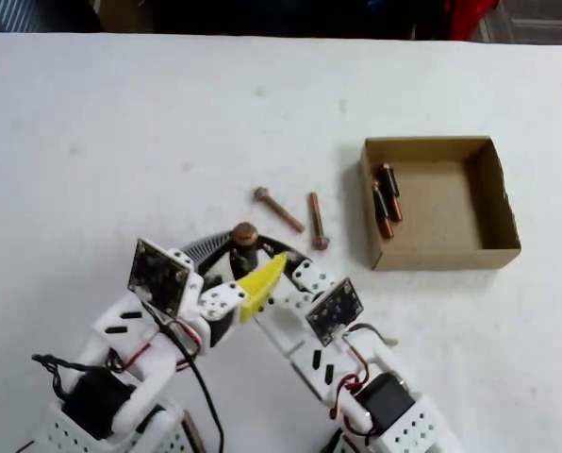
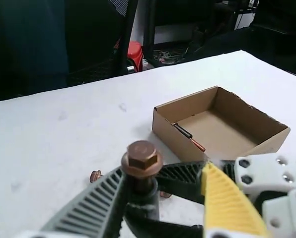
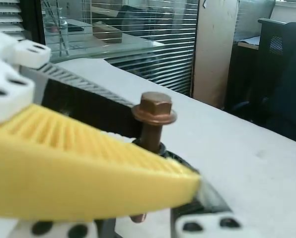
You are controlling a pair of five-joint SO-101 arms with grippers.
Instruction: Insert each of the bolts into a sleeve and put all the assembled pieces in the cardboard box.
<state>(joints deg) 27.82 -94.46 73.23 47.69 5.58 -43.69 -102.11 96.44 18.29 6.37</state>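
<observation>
A copper bolt [image 1: 244, 232] stands upright, its hex head [image 2: 141, 157] above a black sleeve [image 1: 246, 259]. My left gripper [image 1: 236, 249], with a grey ribbed and a yellow finger, is open around the bolt just under the head. My right gripper [image 1: 265, 259], with black fingers, meets it from the other side and is shut on the sleeve [image 3: 155, 147]. Two loose bolts [image 1: 279, 209] [image 1: 316, 221] lie flat just beyond the grippers. The cardboard box [image 1: 432, 143] sits to the right and holds assembled pieces [image 1: 385, 200] against its near-left wall.
Both arms come in from the table's front edge and crowd together at its middle. The box [image 2: 168, 130] is open-topped with low walls. Chairs and a red object stand beyond the table's far edge.
</observation>
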